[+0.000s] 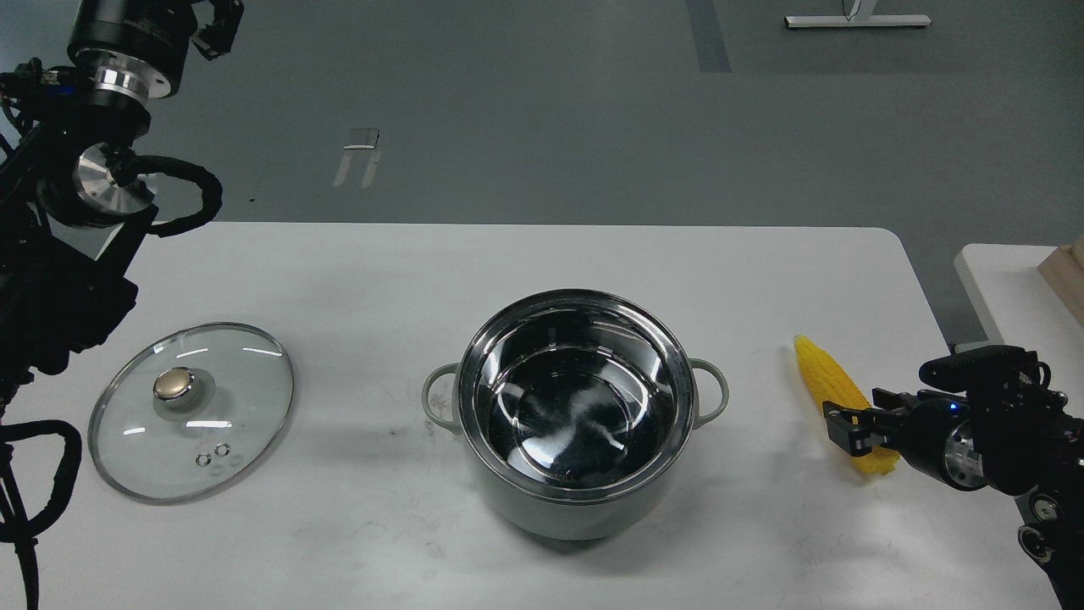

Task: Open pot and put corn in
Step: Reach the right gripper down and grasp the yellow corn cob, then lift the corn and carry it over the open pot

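Pot (578, 415) sits open at centre frame, interior bare and shiny; glass lid (191, 409) lies flat on the table (525, 263) at lower left, well apart from it. Corn (828, 383) lies at right of frame, beside the pot's right handle but apart from it, tapered tip pointing toward upper left, blunt end toward lower right. Right gripper (847, 426) comes in low from the right edge and sits over the blunt half of the cob, hiding part of it; fingers look parted around it, though whether they touch the cob I cannot tell. Left gripper (216, 21) is up in the upper left corner, far from everything; too dark and small to read its fingers. Judgement on handling: the cob looks like light, stiff moulded plastic, ridged kernels giving some bite but a rounded body liable to roll or squirt out of a pinch. Best taken across the thick middle, fingers square to its long axis.
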